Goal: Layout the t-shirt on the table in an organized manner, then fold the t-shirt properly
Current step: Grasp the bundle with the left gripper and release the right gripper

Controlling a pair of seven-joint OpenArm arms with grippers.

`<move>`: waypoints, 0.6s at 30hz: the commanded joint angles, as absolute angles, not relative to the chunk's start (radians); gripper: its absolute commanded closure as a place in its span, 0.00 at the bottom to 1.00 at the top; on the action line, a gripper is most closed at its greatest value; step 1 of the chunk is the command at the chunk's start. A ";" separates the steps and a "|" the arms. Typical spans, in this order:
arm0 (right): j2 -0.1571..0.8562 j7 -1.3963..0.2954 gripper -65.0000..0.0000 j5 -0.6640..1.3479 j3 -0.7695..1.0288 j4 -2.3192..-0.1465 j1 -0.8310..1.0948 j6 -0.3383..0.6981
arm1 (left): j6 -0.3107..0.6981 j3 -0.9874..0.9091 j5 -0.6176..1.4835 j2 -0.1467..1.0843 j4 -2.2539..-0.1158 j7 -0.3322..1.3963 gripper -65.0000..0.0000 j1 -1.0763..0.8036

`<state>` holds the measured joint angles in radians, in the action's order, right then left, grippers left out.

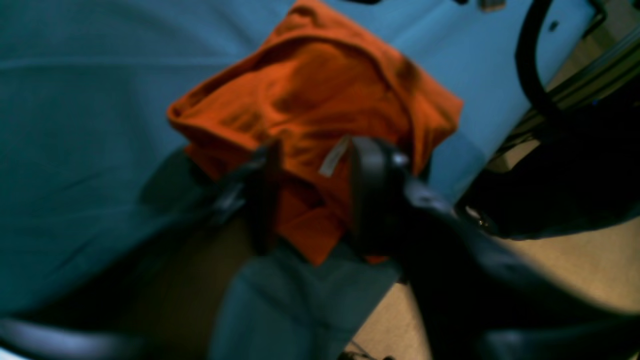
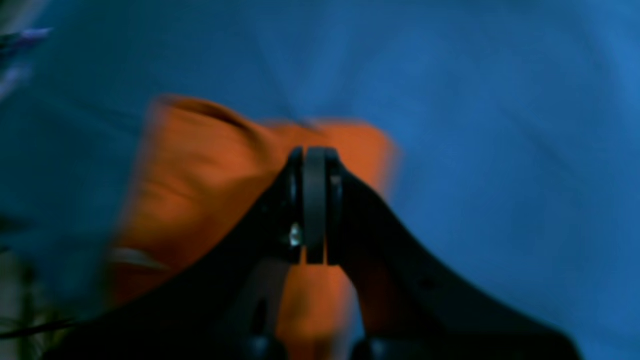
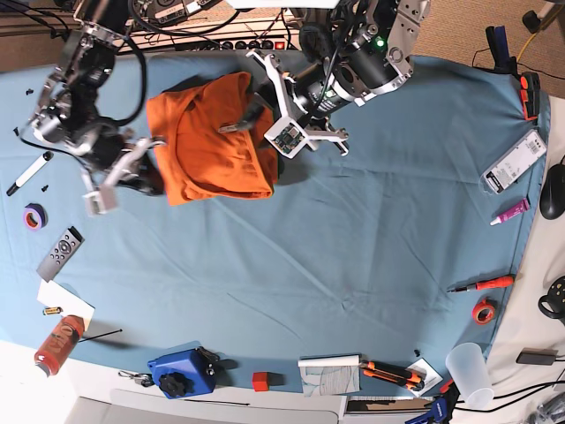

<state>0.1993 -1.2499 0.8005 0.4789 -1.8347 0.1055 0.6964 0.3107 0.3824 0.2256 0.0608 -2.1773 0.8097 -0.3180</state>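
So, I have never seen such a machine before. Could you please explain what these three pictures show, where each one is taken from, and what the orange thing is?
It is a robot with two arms working at a table covered with blue cloth. One picture looks down from above; the other two come from small cameras mounted on each arm's wrist, so they are blurry and very close.

The orange thing is a t-shirt, lying bunched up, not yet spread flat. The left end effector stands open above the shirt near its white label. The right end effector is shut, at the shirt's other side; whether it pinches cloth I cannot tell.

Around the table's edges lie small things: a remote control, tape rolls, a screwdriver, a plastic cup.
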 commanded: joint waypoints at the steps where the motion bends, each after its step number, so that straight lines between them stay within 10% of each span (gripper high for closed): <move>1: 0.212 -1.227 1.00 0.792 0.510 -1.852 0.094 0.698 | 0.290 0.384 0.234 0.050 -2.183 0.784 0.43 -0.316; 8: 0.254 -1.225 1.00 0.681 0.615 -1.852 0.100 0.698 | -0.015 0.383 0.232 -0.024 -2.020 0.689 0.29 -0.299; 18: 0.264 -1.226 1.00 0.654 0.615 -1.852 0.100 0.698 | -0.072 0.383 0.290 -0.105 -1.816 0.771 0.29 -0.230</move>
<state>0.2470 -1.2491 0.6361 0.6113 -1.8347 0.1108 0.6968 -0.0784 0.3786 0.2810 -0.0921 -1.8015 0.7746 -0.2367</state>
